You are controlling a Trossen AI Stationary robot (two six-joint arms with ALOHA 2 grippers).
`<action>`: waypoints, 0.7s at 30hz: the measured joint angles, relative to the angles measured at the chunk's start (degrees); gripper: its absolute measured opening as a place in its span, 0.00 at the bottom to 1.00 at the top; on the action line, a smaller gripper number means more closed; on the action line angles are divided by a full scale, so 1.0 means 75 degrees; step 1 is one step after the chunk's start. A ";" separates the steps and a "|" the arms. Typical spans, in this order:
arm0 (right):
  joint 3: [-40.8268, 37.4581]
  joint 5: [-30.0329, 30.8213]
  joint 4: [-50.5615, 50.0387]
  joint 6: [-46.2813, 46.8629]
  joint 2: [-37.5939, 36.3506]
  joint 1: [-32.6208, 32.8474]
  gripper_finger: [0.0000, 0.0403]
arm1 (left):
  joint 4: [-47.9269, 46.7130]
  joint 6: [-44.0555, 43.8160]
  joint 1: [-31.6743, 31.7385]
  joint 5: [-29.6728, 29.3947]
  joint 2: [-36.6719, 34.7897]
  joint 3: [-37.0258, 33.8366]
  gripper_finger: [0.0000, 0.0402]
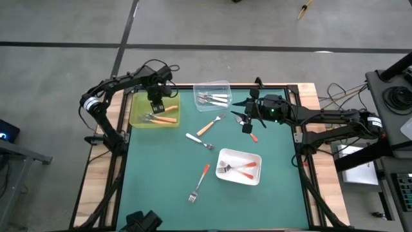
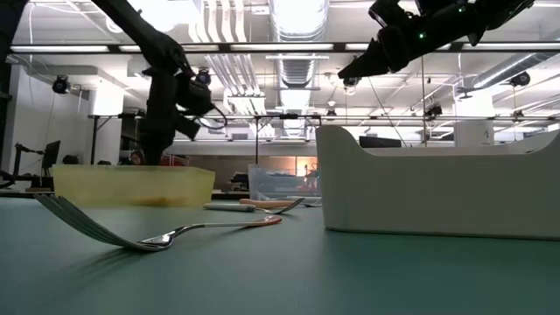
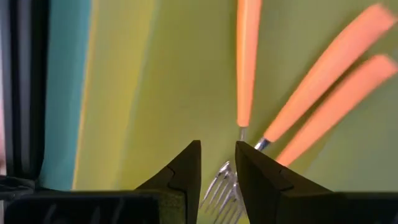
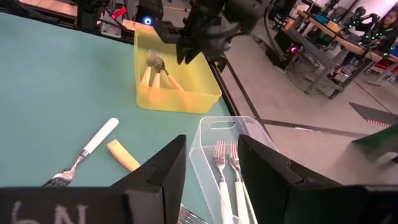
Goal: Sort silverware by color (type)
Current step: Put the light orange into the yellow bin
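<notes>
The left arm comes in from the far left corner, bends at its elbow and reaches right, so its wrist points straight down over the far left part of the surface. The left hand (image 1: 156, 106) hangs low there, its two dark fingers (image 3: 180, 177) parted by a narrow gap with nothing between them.

The right arm stretches in from the right side, lying nearly level and reaching left toward the middle of the far half. The right hand (image 1: 246, 118) is raised well above the surface, its fingers (image 4: 163, 171) standing apart and gripping nothing.
</notes>
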 joint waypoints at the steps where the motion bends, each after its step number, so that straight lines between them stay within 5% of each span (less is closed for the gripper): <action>1: 0.0000 0.0000 -0.0006 0.0023 0.0000 0.0000 0.34 | -0.0003 -0.0032 -0.0003 0.0175 -0.0111 0.0000 0.20; 5: 0.0000 0.0000 -0.0126 0.0049 0.0000 0.0000 0.34 | 0.0041 -0.0049 -0.0192 0.1024 -0.0555 -0.0058 0.17; 12: 0.0001 0.0068 -0.0259 0.0112 0.0123 -0.0002 0.34 | 0.0630 0.0171 -0.0370 0.0739 -0.0999 -0.0964 0.01; 21: 0.0000 0.0370 -0.0145 0.0006 0.0568 -0.0067 0.34 | 0.0745 0.0087 -0.0338 0.0336 -0.0895 -0.1533 0.00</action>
